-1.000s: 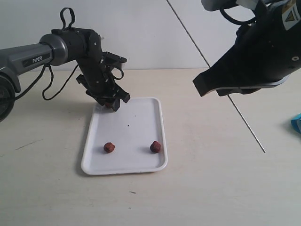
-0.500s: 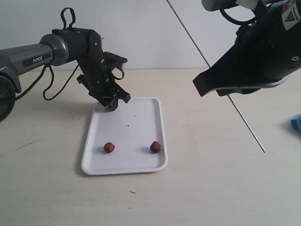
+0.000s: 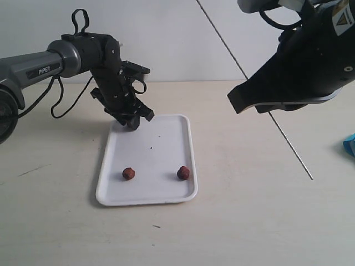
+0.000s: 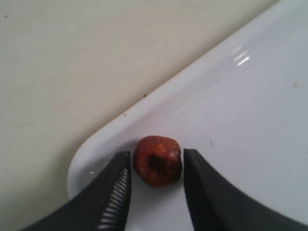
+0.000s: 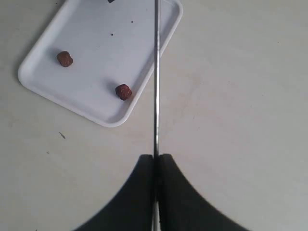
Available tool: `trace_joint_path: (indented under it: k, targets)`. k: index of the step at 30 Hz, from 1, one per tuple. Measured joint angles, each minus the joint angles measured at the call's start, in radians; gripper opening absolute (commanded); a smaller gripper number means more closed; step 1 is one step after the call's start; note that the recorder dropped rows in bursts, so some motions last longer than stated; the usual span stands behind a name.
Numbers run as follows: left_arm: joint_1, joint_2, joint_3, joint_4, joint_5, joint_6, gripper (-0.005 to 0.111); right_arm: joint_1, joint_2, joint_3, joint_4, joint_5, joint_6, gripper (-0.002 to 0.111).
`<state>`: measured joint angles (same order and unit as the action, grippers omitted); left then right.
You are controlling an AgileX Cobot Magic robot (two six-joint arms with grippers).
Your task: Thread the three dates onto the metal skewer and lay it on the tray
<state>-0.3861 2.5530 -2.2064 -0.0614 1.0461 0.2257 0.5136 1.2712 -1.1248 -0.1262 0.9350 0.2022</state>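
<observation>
The white tray lies on the table. My left gripper is down at its far left corner, its jaws closed against both sides of one reddish-brown date that rests on the tray. Two more dates sit near the tray's front edge and show as well in the right wrist view. My right gripper is shut on the thin metal skewer, held high above the table right of the tray; the skewer runs slantwise past the gripper.
A blue object lies at the right edge of the table. A pale wall stands behind the table. Bare tabletop surrounds the tray.
The left gripper's jaws have closed in on the date at the tray's corner. The right arm and skewer have not moved.
</observation>
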Motion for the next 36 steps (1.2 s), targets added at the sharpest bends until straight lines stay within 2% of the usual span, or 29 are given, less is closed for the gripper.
trace_joint_path:
  k: [3,23,25,26,29,36]
  targets:
    - [0.000,0.000,0.000,0.000,0.000,0.000,0.051,0.000,0.000,0.000,0.000,0.000,0.000,0.000]
    - [-0.008,0.021,-0.009,-0.007,-0.060,-0.020,0.049,0.000,0.000,0.000,0.000,0.000,0.000,0.000]
    - [-0.008,0.021,-0.010,-0.008,-0.057,-0.020,0.041,0.000,0.000,0.000,0.000,0.000,0.000,0.000]
    - [-0.008,0.021,-0.010,-0.009,-0.057,-0.020,0.033,0.000,0.000,0.000,0.000,0.000,0.000,0.000]
    - [-0.008,0.021,-0.010,-0.012,-0.056,-0.020,0.025,0.000,0.000,0.000,0.000,0.000,0.000,0.000]
    - [-0.008,0.019,-0.010,-0.012,-0.036,-0.020,0.025,0.000,0.000,0.000,0.000,-0.001,0.000,0.000]
